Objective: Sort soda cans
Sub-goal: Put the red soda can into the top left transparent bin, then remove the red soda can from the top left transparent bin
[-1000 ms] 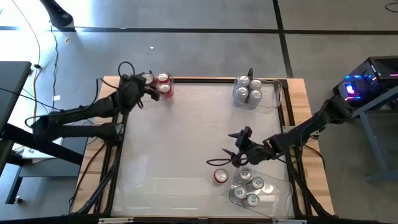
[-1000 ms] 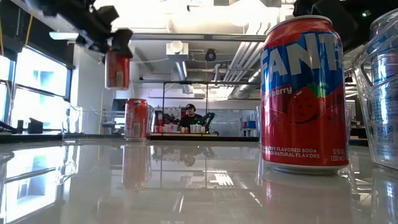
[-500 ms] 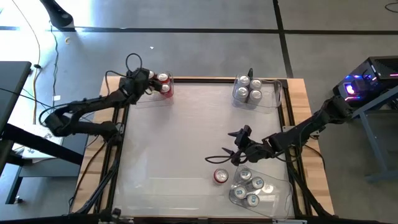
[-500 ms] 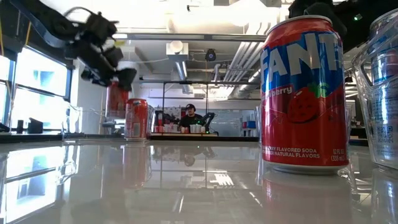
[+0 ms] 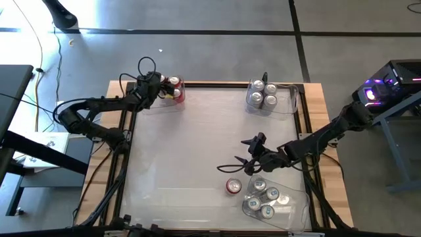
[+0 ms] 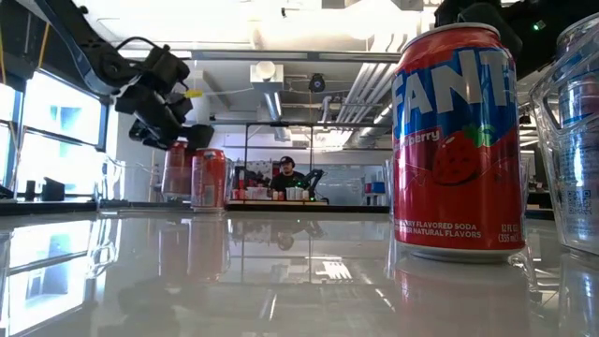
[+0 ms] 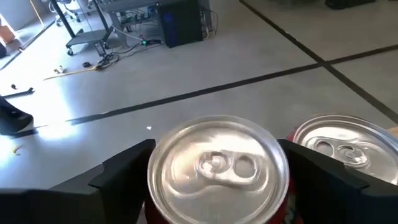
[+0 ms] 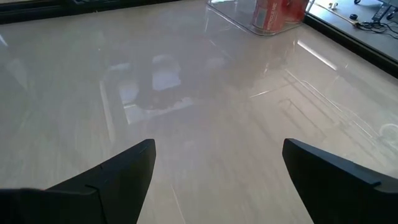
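My left gripper (image 5: 158, 87) (image 7: 217, 155) is at the table's far-left corner, opening around a red soda can (image 7: 217, 168) (image 6: 177, 168). That can stands upright, close beside two other red cans (image 5: 175, 89) (image 6: 208, 180) in a clear bin. My right gripper (image 5: 237, 158) (image 8: 217, 180) hovers open over bare table, just beyond a red Fanta can (image 5: 233, 187) (image 6: 456, 140) that stands on its base on the table. Silver cans (image 5: 262, 94) stand in a far-right bin, and silver and blue cans (image 5: 265, 196) in a near-right bin. My left gripper straddles the red can's top end (image 7: 157, 177) just under the silver rim, one finger (image 7: 124, 171) on each side. It comes slanting down from the table's left. The can is upright; whether its base rests on the bin floor I cannot tell.
Clear bins stand at three corners: far left (image 5: 148, 104), far right (image 5: 289, 99) and near right (image 5: 293, 204). The wide middle of the white table (image 5: 191, 145) carries nothing. A wooden frame borders the table. A person sits far off in the room behind (image 6: 284, 173).
My left gripper moved toward the far-left corner and down, and is now opening around the red can. The can, held high a second ago, now stands level with the other red cans and close beside them.
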